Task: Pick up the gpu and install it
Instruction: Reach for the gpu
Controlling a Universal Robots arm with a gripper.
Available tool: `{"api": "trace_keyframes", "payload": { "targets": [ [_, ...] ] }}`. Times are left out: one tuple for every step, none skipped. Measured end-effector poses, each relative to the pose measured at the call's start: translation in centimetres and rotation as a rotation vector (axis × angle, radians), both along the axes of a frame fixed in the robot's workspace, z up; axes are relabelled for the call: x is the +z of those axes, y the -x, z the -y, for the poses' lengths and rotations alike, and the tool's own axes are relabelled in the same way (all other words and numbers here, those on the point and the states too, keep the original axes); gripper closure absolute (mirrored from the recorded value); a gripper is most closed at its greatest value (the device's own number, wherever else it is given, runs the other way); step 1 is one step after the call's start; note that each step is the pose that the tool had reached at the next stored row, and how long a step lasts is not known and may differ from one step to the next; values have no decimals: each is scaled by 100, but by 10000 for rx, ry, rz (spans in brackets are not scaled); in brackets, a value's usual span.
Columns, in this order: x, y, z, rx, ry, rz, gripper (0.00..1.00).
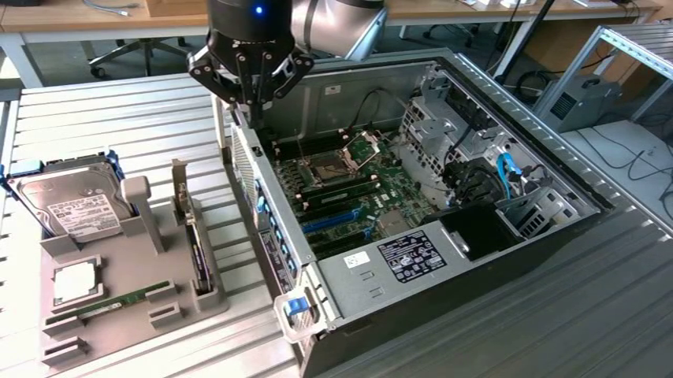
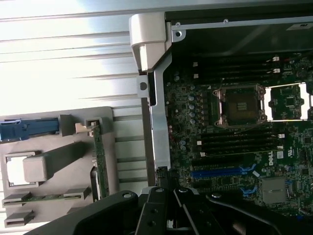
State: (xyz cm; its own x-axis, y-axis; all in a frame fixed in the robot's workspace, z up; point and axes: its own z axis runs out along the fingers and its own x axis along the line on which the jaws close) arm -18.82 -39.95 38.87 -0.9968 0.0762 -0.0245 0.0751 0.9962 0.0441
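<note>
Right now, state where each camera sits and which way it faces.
Exterior view: mounted high off the arm, angled down on the open computer case and, at the exterior view's left, the parts holder; the arm and shut gripper hang above the case edge nearest the holder.
Wrist view: on the wrist, looking straight down past the gripper onto the motherboard.
Shared: the gripper, CPU socket, holder, and the gpu standing on edge in it.

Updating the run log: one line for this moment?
tool: shut, above case wall | gpu: upright in grey holder, not held
</note>
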Motion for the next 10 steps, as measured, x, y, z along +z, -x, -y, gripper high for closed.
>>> {"api": "trace_keyframes", "payload": {
  "targets": [
    [0, 2, 0, 0, 0, 0, 89],
    [0, 5, 0, 0, 0, 0, 89],
    [-1, 8, 0, 0, 0, 0, 89],
    [-1, 10, 0, 0, 0, 0, 89],
    [-1, 13, 0, 0, 0, 0, 89],
    [-1, 16, 0, -1, 0, 0, 89],
    [-1, 18, 0, 0, 0, 0, 89],
    [-1, 20, 0, -1, 0, 0, 89],
    [-2, 23, 0, 0, 0, 0, 89],
    [-2, 26, 0, 0, 0, 0, 89]
  ]
}}
